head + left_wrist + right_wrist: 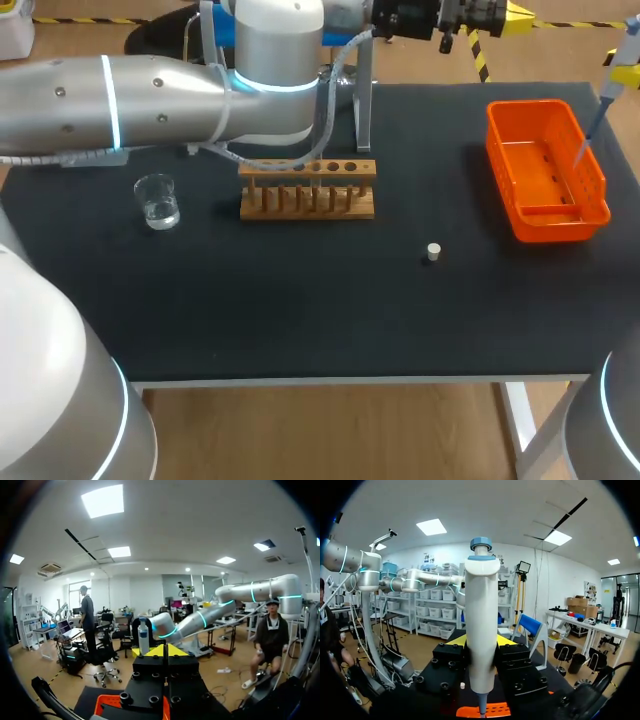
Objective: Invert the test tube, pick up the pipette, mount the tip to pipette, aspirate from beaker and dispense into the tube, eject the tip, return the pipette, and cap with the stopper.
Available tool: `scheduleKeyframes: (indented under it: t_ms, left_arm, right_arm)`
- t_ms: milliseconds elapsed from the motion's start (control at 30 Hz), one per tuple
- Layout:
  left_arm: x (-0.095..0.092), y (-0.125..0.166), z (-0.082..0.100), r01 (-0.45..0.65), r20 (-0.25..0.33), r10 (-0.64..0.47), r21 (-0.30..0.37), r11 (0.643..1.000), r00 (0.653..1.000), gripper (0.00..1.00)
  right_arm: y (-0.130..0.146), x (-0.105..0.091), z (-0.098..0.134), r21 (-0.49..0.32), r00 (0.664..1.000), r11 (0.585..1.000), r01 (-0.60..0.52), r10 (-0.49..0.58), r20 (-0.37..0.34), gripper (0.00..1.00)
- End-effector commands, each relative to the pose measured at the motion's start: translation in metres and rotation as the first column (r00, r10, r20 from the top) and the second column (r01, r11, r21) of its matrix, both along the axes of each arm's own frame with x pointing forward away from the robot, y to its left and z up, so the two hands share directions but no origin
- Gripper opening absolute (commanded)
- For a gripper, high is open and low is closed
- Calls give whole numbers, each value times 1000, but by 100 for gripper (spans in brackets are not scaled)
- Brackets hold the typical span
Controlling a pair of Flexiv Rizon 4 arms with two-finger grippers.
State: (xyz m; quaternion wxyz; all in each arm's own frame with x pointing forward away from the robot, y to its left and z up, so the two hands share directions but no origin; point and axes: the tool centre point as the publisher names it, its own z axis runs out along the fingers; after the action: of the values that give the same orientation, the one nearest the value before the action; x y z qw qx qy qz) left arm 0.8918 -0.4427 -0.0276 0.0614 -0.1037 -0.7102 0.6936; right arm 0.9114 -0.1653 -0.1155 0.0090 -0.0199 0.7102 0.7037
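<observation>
The right gripper (pixel 481 641) is pinching the pipette (pixel 481 605) mid-barrel: light, stiff, probably slippery. The left gripper (pixel 167 650) is sitting pressed together.

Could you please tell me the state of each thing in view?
Beaker: upright, holding clear liquid.
Stopper: loose on the table.
Pipette: upright, above the orange basket.
Right gripper: shut on the pipette.
Left gripper: shut, empty.
</observation>
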Motion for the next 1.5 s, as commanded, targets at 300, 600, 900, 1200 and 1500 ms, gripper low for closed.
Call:
scheduleKeyframes:
  t_ms: [300,600,900,1200,1500]
  left_arm:
    - [11,-64,2,-73,-20,73,-4,997,997,0]
    - [7,-88,5,-118,-3,118,-23,993,993,0]
    - [4,-110,8,-135,7,135,-31,990,991,0]
    - [4,-131,4,-131,7,131,-51,990,991,0]
    - [9,-138,2,-125,9,125,-49,991,992,0]
  right_arm:
    - [0,-1,1,-2,1000,1000,2,-2,0,0]
    - [0,-1,1,-2,1000,1000,2,-2,0,0]
    - [0,-1,1,-2,1000,1000,2,-2,0,0]
    - [0,-1,1,-2,1000,1000,2,-2,0,0]
    - [0,-1,1,-2,1000,1000,2,-2,0,0]
